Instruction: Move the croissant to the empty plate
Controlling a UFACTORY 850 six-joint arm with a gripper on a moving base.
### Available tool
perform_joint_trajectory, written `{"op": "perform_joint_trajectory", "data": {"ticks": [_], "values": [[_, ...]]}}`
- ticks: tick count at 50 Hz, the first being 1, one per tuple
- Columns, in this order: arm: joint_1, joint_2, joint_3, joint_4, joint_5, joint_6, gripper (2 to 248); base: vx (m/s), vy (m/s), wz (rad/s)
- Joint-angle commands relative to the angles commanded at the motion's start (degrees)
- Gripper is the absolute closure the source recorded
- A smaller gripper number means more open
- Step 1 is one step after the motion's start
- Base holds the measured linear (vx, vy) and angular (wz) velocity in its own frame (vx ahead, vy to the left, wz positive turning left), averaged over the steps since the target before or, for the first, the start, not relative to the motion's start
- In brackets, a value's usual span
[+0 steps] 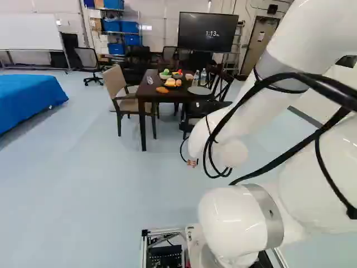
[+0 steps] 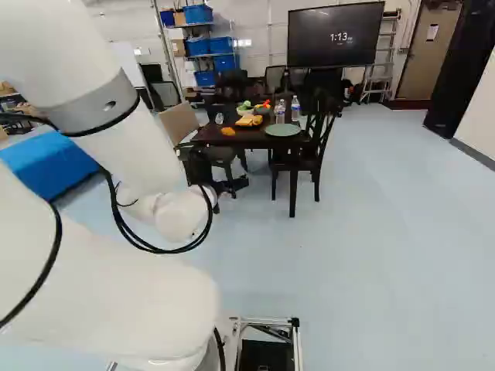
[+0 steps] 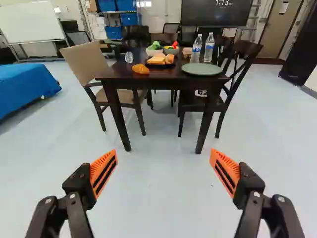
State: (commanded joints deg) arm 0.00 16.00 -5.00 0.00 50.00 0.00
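Croissant [image 3: 140, 69] on the worktop [image 3: 116, 72], tool [image 2: 222, 179] wide open and holding nothing.

The tool's two fingers stand far apart, their orange pads [image 3: 103, 172] angled toward each other with bare floor [image 3: 161, 198] between them; the worktop lies ahead, well apart from them. The croissant rests directly on the wood near the close edge, just beside a dark plate [image 3: 154, 67] of yellow and orange food. The green plate [image 3: 202, 69] sits apart from it, to its right in the left base view, with two water bottles [image 3: 209, 48] standing just behind. Two bowls [image 3: 153, 52] [image 3: 171, 50] stand beyond the dark plate.
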Motion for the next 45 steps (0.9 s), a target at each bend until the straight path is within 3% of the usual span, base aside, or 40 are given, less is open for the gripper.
{"op": "perform_joint_trajectory", "data": {"ticks": [25, 45], "values": [[0.0, 0.0, 0.0, 0.0, 0.0, 0.0, 3, 0.164, 0.002, -0.008], [0.0, 0.0, 0.0, 0.0, 0.0, 0.0, 3, 0.176, 0.043, 0.185]]}}
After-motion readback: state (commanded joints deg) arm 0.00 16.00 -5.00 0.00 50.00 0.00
